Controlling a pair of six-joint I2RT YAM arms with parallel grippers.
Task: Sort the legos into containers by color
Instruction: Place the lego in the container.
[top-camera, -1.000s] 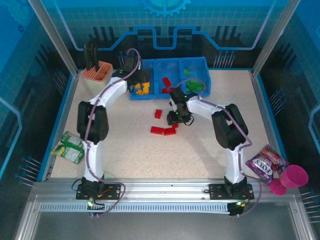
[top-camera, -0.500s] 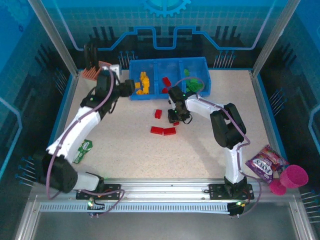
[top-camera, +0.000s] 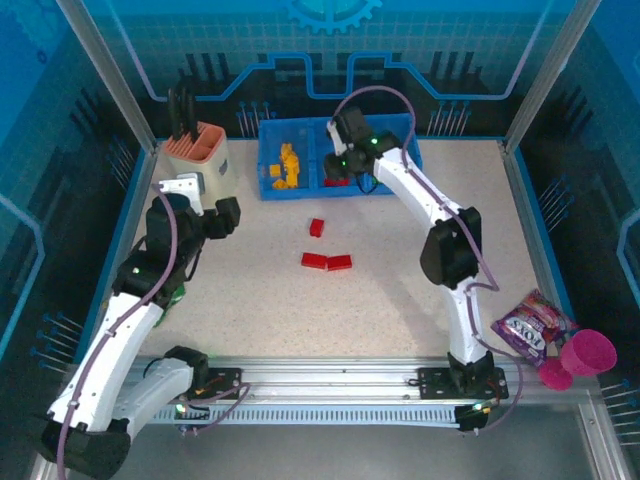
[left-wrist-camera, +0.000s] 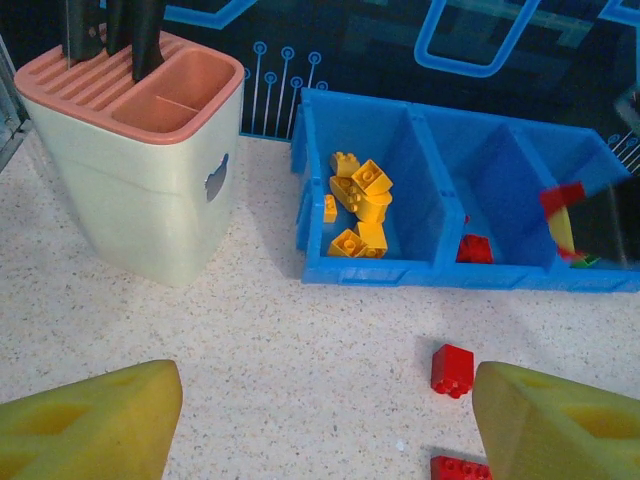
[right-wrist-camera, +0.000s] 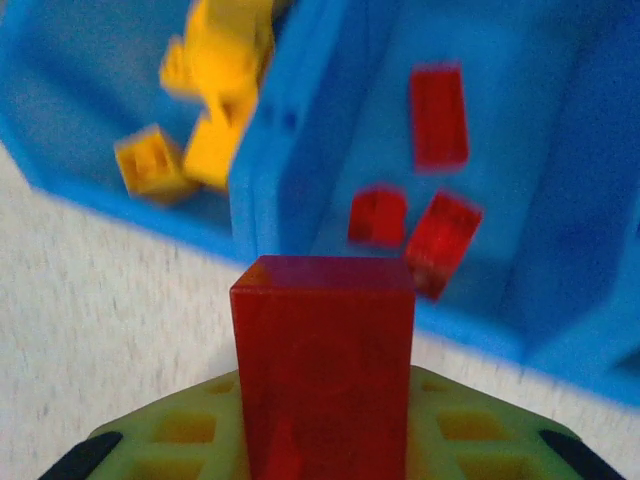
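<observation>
The blue tray (top-camera: 290, 193) (left-wrist-camera: 400, 270) stands at the back of the table. Yellow bricks (top-camera: 285, 167) (left-wrist-camera: 360, 200) lie in its left compartment and red bricks (left-wrist-camera: 474, 248) (right-wrist-camera: 438, 115) in the middle one. My right gripper (top-camera: 345, 160) hovers over the middle compartment's front edge, shut on a red brick (right-wrist-camera: 325, 370). A single red brick (top-camera: 317, 227) (left-wrist-camera: 452, 370) and a pair of red bricks (top-camera: 327, 261) lie on the table in front of the tray. My left gripper (top-camera: 222, 218) (left-wrist-camera: 325, 430) is open and empty above the table, left of the loose bricks.
A cream-and-salmon utensil holder (top-camera: 198, 155) (left-wrist-camera: 140, 160) with black handles stands left of the tray. A green packet (top-camera: 175, 295) peeks out beside my left arm. A purple candy packet (top-camera: 528, 328) and a pink cup (top-camera: 587, 352) sit at the near right.
My left arm has pulled back from the tray toward the near left. My right gripper has risen from the table with a red brick and moved over the tray.
</observation>
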